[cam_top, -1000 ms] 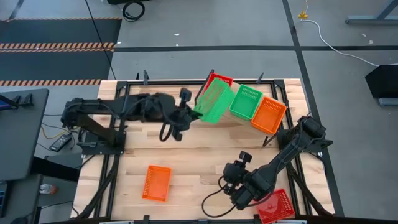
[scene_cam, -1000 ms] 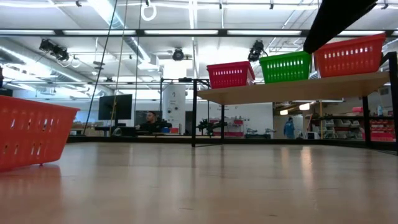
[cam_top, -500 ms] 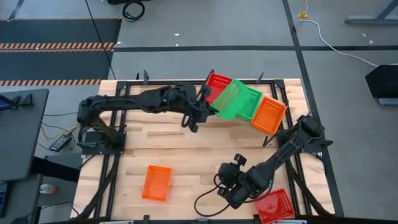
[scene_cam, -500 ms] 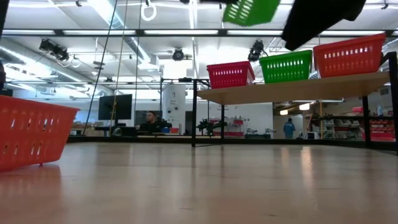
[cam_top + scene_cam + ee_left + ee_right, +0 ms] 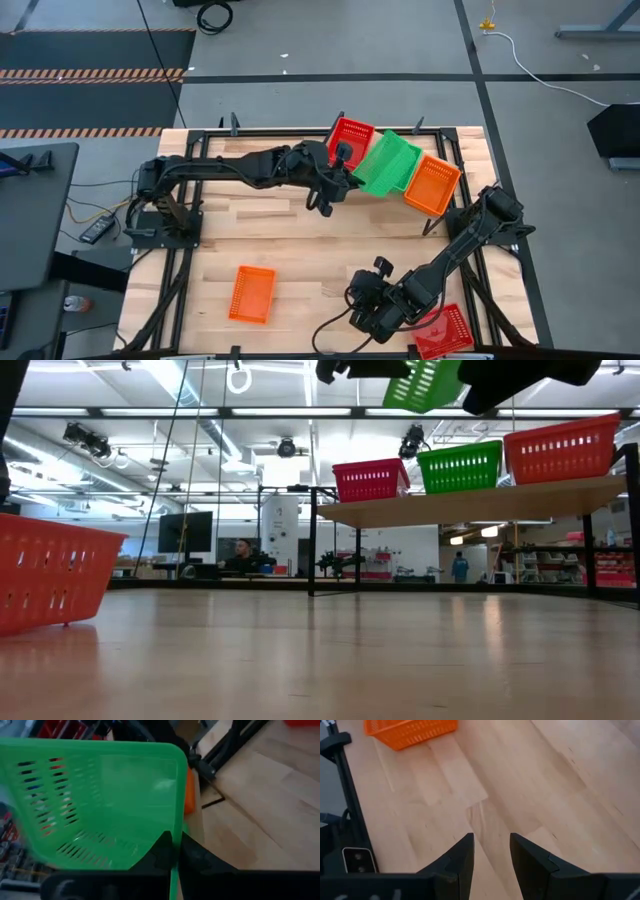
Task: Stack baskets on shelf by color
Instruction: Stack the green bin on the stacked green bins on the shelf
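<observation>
My left gripper (image 5: 349,176) is shut on a green basket (image 5: 386,163), held tilted above the shelf (image 5: 470,503) at the table's far right. On the shelf stand a red basket (image 5: 350,133), a green basket (image 5: 460,467) and an orange basket (image 5: 432,185), each on its base. The held basket (image 5: 424,382) hangs clear above them. An orange basket (image 5: 252,293) lies on the table near the front left. A red basket (image 5: 445,331) sits at the front right corner. My right gripper (image 5: 360,318) hovers open over bare wood beside that red basket. My left gripper pinches one side wall of the green basket at its rim (image 5: 175,827), the wall that faces the table's left. One finger (image 5: 161,851) is inside the basket and the other (image 5: 194,855) outside. The fingers reach in from the table's left, slanting slightly down. The basket is lifted clear and tilted.
Thin black legs (image 5: 312,540) carry the shelf above the tabletop. Black frame rails (image 5: 300,130) run along the table's edges. Bare wood (image 5: 300,250) stretches between the two arms. In the low view the front orange basket (image 5: 50,575) stands close at the left.
My left gripper has carried the green basket toward the table's right and a little down, from beside the red basket to above the green one on the shelf. The basket has stayed tilted in the hold. My right gripper has tipped slightly and stayed open.
</observation>
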Robot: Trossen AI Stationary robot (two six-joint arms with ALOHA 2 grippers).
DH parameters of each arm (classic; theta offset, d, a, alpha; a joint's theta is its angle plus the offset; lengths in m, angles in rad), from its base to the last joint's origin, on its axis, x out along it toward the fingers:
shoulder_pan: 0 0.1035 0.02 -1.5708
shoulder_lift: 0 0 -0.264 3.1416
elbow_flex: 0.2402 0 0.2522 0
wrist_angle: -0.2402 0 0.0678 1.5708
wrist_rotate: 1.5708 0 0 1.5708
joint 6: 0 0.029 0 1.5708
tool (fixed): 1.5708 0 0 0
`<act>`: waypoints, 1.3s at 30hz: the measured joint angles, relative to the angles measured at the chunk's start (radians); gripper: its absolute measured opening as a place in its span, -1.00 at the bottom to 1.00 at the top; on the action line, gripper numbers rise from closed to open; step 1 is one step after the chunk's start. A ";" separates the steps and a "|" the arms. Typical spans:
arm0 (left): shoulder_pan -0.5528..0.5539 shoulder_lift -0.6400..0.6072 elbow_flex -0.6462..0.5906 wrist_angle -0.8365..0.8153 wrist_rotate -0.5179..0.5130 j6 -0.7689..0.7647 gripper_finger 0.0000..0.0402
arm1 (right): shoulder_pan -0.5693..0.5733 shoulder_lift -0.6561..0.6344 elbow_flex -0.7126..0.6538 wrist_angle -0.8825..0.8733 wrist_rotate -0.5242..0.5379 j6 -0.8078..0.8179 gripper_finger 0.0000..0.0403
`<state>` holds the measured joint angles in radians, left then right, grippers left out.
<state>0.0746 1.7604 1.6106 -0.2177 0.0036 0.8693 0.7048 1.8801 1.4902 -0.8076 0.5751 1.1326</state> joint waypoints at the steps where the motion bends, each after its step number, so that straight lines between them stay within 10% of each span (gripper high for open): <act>1: 0.001 0.001 0.000 -0.007 -0.011 -0.011 -0.92 | -0.004 0.000 0.000 -0.001 0.003 0.000 -0.34; 39: 0.037 0.154 0.000 0.206 -0.067 0.056 -0.81 | -0.087 0.000 0.000 0.104 -0.020 0.210 -0.34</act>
<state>0.1118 1.9146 1.6102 -0.0118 -0.0634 0.9253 0.6182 1.8805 1.4902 -0.7038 0.5556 1.3430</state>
